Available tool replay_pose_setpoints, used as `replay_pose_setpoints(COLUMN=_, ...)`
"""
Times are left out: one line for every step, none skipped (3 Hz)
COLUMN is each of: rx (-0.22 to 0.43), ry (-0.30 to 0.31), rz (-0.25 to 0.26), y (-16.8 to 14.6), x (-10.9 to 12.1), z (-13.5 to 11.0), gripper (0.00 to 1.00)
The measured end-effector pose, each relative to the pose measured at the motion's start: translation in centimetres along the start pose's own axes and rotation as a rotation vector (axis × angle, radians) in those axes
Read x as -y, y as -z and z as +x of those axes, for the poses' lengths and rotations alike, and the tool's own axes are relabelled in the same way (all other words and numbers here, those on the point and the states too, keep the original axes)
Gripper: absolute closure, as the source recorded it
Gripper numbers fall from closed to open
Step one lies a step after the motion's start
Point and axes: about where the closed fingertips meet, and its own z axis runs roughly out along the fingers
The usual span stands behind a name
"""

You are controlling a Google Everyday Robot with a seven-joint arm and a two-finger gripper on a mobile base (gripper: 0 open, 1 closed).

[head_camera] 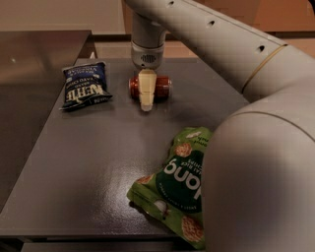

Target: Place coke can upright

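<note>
Probably a lab or office break area. Evidence: plain grey surface (88, 162), blue chip bag (84, 90), green chip bag (174, 189), beige wall (59, 15). The gripper (146, 103) is at the surface's far side.

Off-white holed arm (221, 44) — gripper's (146, 104) cream fingers (146, 88), perhaps rubber, at table's (88, 162) far end

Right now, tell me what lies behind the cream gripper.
Behind the cream gripper lies a small red metal coke can, on its side on the dark grey table. Its two ends show either side; its middle is covered, so the label there cannot be seen.
</note>
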Motion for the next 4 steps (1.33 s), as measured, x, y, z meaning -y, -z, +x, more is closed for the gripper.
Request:
replay_pose_setpoints(rx=-0.045, ry=0.002, rz=-0.021, y=-0.9, x=0.2, z=0.0, gripper=0.19)
replay_pose_setpoints(rx=-0.064, ry=-0.005, rz=-0.029, y=-1.2, x=0.6, z=0.3, gripper=0.41)
replay_pose_setpoints(rx=-0.052, ry=-0.017, rz=-0.025, y=-0.5, x=1.0, z=0.7, gripper=0.65)
replay_pose_setpoints(rx=0.029, ry=-0.053, rz=-0.02, y=1.3, x=1.7, z=1.7, gripper=0.88)
